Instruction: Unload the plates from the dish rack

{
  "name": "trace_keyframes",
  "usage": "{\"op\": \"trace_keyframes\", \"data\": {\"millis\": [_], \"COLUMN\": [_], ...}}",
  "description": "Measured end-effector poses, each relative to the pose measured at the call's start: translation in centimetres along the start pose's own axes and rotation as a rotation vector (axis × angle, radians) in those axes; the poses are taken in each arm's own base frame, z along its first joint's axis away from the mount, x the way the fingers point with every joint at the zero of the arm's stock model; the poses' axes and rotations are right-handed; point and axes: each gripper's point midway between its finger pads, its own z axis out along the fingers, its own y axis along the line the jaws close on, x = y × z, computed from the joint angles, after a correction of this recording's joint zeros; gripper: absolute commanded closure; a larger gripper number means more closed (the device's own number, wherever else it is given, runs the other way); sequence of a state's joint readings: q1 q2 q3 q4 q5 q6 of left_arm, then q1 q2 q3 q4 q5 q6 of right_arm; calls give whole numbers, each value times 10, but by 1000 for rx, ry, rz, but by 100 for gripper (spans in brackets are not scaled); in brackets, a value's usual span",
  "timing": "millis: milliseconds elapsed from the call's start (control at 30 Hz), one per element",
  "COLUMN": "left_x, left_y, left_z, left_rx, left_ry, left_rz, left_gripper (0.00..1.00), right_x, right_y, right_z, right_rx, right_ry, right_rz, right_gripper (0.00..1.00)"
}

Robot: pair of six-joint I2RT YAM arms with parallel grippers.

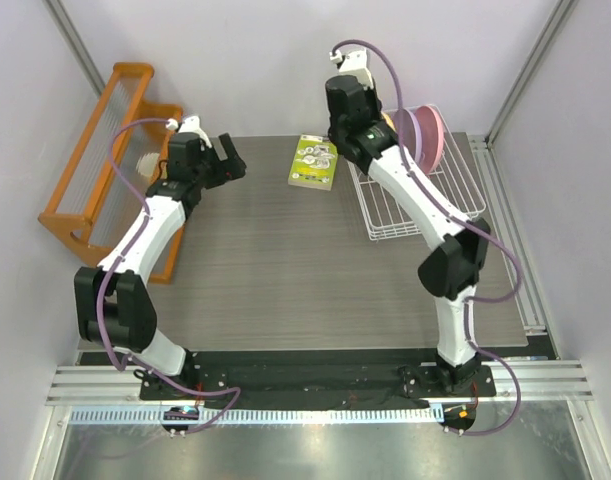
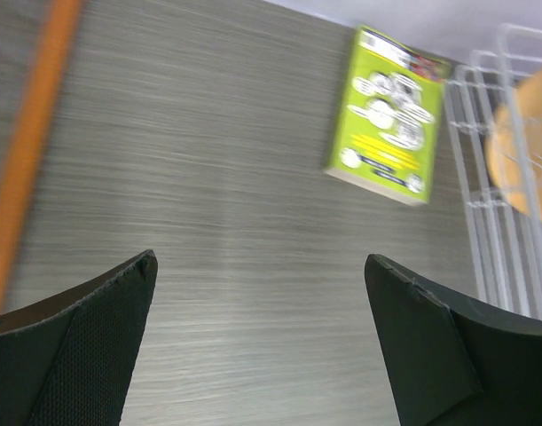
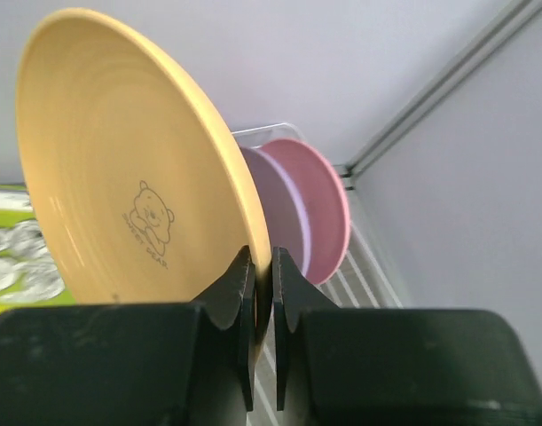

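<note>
At the far right of the tabletop (image 1: pixel 285 260) I see the white wire dish rack (image 1: pixel 463 190), and my right arm reaches over its far left corner. In the right wrist view my right claw (image 3: pixel 263 262) is pinching the rim of the orange-yellow plate (image 3: pixel 137 177), one finger on each face of it, with the fingertips nearly meeting around the thin edge. That plate stands on edge, with a small bear drawing on the face turned toward the camera. I cannot tell from either view whether its lower edge rests between the tines or hangs clear of them. Just behind it stands the pale lilac plate (image 3: pixel 275 213), and behind that the pink plate (image 3: pixel 319 209), both upright and close together in the rack. From above, the pink plate shows at the far end of the rack, beyond the arm. My left claw (image 2: pixel 262 262) is spread wide and holds nothing. It hangs above bare tabletop at the far left, pointing toward the green-white booklet (image 2: pixel 386 115), which lies flat just to the left of the rack. The orange wooden rack (image 1: pixel 95 150) sits along the left wall, beside my left arm.
</note>
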State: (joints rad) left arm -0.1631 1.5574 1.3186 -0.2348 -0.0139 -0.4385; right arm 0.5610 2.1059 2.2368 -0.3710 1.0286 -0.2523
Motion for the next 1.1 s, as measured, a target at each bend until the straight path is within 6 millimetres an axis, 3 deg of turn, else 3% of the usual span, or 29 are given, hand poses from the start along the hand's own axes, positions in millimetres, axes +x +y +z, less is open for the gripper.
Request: {"op": "trace_keyframes", "data": {"millis": [167,267,400,633,733,867,1000,1033,1100], "left_x": [27,42,53,66,65,67,76,80,86], "left_y": [-23,-32,-43,-57,-62,-64,-61,-59,-56], "left_z": [4,5,4,-7,-10,-12,-14,-16,-18], "left_rx": [151,219,295,414,456,481,484,481,478], "left_ry": [58,90,95,86,70,59,57,61,66], "left_rz": [-90,-145,-208,-320,-353,-373,-392,-396,-402], "left_gripper": [0,0,1,1,1,3,7,10,29], "right_x": [-18,-10,23,96,111,113,101,97,91], "right_y": [-3,8,35,89,100,105,103,103,103], "right_z": [-53,-73,-92,-117,-126,-137,-147,-149,-153], "right_rx": [-228,-365,-511,-669,-712,-762,-807,-819,-840], "right_ry": [-11,21,117,305,350,369,359,356,349], "right_rz": [171,243,282,277,295,353,429,449,485], "right_gripper": [98,98,98,98,98,98,98,98,98]}}
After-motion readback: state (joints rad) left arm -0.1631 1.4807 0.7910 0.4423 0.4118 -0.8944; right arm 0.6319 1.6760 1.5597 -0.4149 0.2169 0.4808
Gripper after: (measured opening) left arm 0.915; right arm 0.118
